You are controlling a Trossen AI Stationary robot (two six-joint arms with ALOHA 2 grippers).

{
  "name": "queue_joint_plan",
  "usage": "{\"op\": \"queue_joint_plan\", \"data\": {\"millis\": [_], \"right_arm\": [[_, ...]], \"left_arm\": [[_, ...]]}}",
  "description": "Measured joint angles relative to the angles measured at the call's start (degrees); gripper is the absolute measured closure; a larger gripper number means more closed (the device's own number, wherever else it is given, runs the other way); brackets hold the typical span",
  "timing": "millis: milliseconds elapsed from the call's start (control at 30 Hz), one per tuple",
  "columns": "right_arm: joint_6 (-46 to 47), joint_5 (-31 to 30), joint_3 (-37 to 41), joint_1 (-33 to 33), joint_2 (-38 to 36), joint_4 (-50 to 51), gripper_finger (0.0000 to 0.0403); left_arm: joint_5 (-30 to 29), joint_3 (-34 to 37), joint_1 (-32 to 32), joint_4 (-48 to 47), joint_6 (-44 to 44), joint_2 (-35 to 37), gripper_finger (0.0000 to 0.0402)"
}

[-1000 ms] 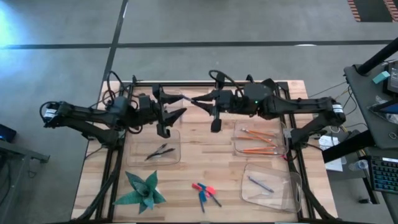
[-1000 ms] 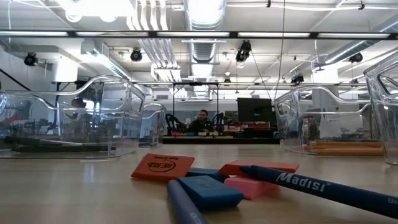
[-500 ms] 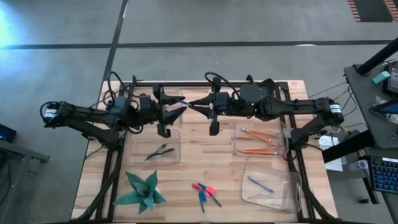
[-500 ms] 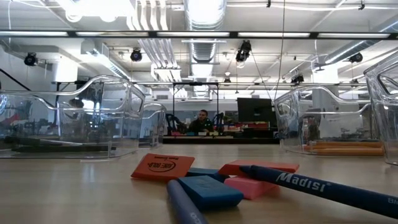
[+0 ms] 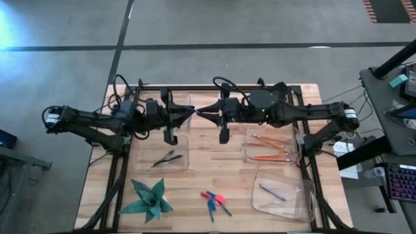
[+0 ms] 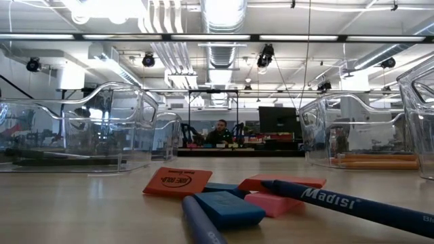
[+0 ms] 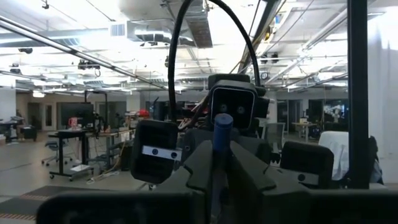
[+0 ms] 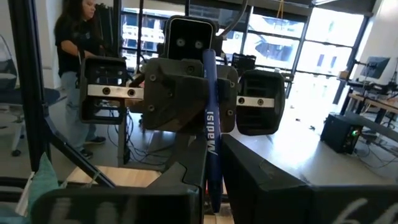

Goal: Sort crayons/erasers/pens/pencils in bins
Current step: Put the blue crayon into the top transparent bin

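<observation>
Tools meet tip to tip above the back of the worktop (image 5: 214,162): the left tool (image 5: 190,111) and the right tool (image 5: 201,110) face each other with a blue crayon between them. In the right wrist view the blue crayon (image 8: 210,134) stands between that arm's dark fingers (image 8: 186,177), pinched there, while its far end sits in the pressed-together left tool opposite. The left wrist view shows the same crayon end-on (image 7: 222,127), clamped by its own fingers (image 7: 245,174).

Below the left tool a clear bin (image 5: 185,166) holds dark sticks (image 5: 167,158). Under the right arm another bin (image 5: 247,153) holds the orange pencils (image 5: 270,148), and the bin (image 5: 305,198) nearer the front right corner holds one dark pen (image 5: 272,192). The erasers (image 5: 214,197), pink-red and blue, lie loose near the front edge with a couple of blue sticks (image 5: 212,208); in the low view they (image 6: 224,203) lie in a close cluster. A green folded-paper shape (image 5: 147,198) rests at the front left
</observation>
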State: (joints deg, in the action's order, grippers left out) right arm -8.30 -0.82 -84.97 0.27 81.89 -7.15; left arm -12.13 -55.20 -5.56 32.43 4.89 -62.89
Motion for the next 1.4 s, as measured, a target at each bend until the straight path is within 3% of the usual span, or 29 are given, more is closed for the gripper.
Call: {"op": "queue_joint_plan", "data": {"millis": [267,533,633,733,833,967,1033,1167,1400], "right_arm": [[2.2,-0.6,-0.1,-0.1,-1.2,6.3,0.0335],[8.3,-1.7,-8.9,-0.5,-2.8,31.7,0.0257],[10.2,-2.6,-13.0,-0.4,-2.7,42.9,0.0241],[12.8,-7.3,-14.8,0.3,-2.7,50.2,0.0238],[15.1,-12.5,-14.8,1.2,-3.0,54.0,0.0241],[19.1,-14.3,-13.0,2.2,-3.1,57.0,0.0248],[20.2,-14.3,-11.5,2.6,-3.1,57.1,0.0251],[22.1,-14.3,-7.8,3.1,-3.0,56.9,0.0255],[25.7,-14.3,-3.6,3.1,-3.0,56.1,0.0253]], "left_arm": [[0.3,0.1,0.0,-0.2,-0.1,0.0,0.039],[-1.1,0.2,1.7,-3.5,0.0,-0.2,0.0391],[-8.1,0.3,4.2,-13.2,0.0,-0.4,0.0391],[-13.2,0.3,8.5,-25.8,-1.6,-1.5,0.0391],[-14.0,0.3,14.0,-38.6,-7.8,-3.1,0.0391],[-14.2,0.4,21.8,-52.1,-13.6,-6.6,0.0392],[-13.0,0.5,25.6,-56.6,-15.9,-8.8,0.0392],[-4.6,1.0,31.1,-60.4,-20.8,-13.9,0.0392],[1.3,1.2,32.6,-64.0,-21.1,-19.7,0.0392]]}}
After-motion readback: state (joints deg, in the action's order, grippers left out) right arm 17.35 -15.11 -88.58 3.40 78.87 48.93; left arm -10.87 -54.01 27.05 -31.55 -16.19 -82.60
